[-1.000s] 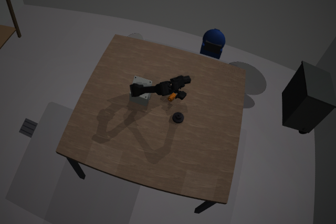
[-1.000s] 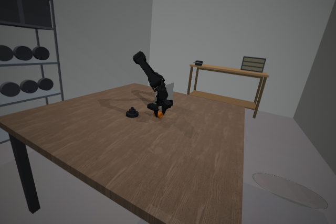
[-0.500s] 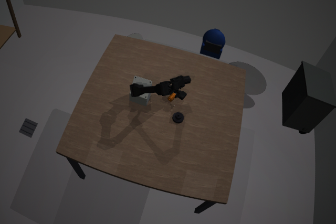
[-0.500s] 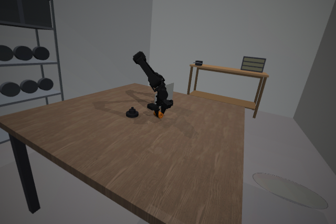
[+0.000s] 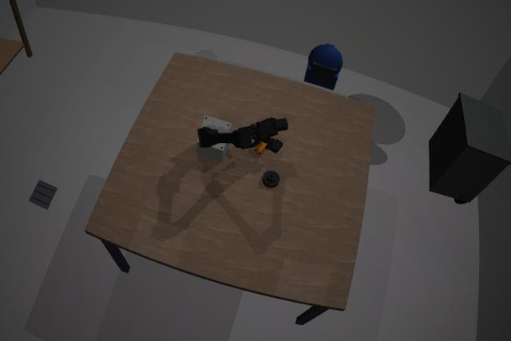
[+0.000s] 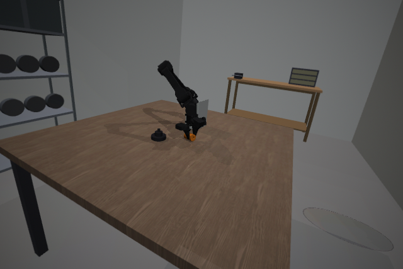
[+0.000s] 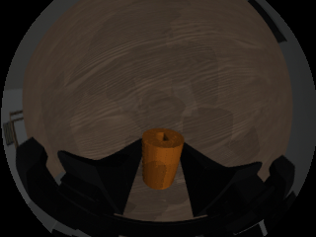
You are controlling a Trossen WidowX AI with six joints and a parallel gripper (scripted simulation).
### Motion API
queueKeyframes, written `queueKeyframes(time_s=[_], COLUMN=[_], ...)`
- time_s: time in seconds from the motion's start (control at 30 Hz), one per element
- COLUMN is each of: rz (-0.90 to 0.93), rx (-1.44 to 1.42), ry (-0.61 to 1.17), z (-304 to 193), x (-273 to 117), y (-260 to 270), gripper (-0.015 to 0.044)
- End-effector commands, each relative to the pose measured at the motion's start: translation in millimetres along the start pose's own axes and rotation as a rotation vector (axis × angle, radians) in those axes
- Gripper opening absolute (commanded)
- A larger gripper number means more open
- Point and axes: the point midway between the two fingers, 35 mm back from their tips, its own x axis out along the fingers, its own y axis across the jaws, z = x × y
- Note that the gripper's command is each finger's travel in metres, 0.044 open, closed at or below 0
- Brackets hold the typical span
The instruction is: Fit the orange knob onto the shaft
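The orange knob [image 5: 260, 148] [image 6: 192, 137] [image 7: 160, 163] lies on its side at the table top, between the fingers. In the wrist view its end with the hole faces up the picture. My gripper [image 6: 192, 135] [image 7: 161, 143] is shut on the knob, one finger against each side. The round dark pedestal [image 5: 267, 184] [image 6: 158, 138] stands on the table a short way from the gripper, with its shaft [image 5: 271, 176] [image 6: 158, 130] upright and bare. The shaft's flat side cannot be made out.
The arm's light grey base block [image 5: 211, 154] is on the wooden table [image 5: 214, 246] [image 6: 195, 188]. The table's edges lie well away from the knob and pedestal. A blue helmet-like object [image 5: 325, 61] is beyond the table's far edge. Shelves and a side bench stand beyond.
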Motion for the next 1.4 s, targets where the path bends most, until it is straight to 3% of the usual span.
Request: queueKeyframes(time_s=[0.0, 1.37], rz=[0.003, 0.007], rx=[-0.001, -0.005], ry=[-0.073, -0.676], z=[-4, -41], x=[-3, -17], y=[1, 1], gripper=[0.0181, 0.0181])
